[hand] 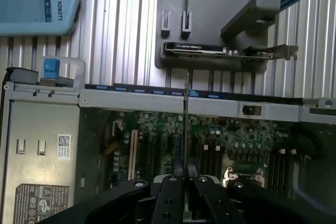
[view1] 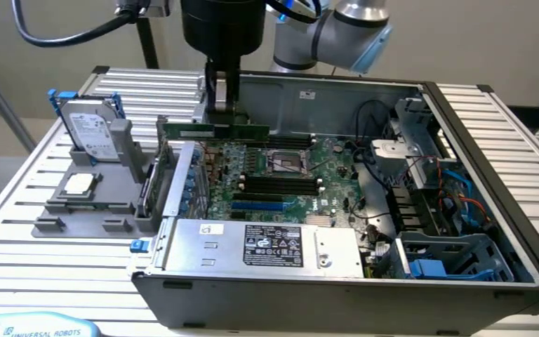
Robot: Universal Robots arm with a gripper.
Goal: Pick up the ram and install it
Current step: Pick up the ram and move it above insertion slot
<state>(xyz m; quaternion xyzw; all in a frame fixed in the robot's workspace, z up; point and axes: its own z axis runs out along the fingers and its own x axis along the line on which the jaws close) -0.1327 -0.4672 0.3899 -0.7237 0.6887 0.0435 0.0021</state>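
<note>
The ram (view1: 215, 131), a long thin green board, hangs level above the back corner of the motherboard (view1: 288, 168) on the exterior view's left, over the open computer case (view1: 476, 140) and past its left wall. My gripper (view1: 221, 107) comes straight down from above and is shut on its top edge. In the wrist view the ram (hand: 186, 108) shows edge-on as a thin line running out from between my fingertips (hand: 179, 169), over the case wall and the board. The black memory slots (view1: 279, 184) lie lower on the board, beside the processor socket (view1: 288, 161).
A grey fixture (view1: 54, 225) on the exterior view's left holds a hard drive (view1: 96, 130), a square silver processor (view1: 79, 184) and an upright card (hand: 220, 51). The power supply (view1: 269, 246) fills the case front. Cables and drive bays (view1: 438, 203) crowd the exterior view's right.
</note>
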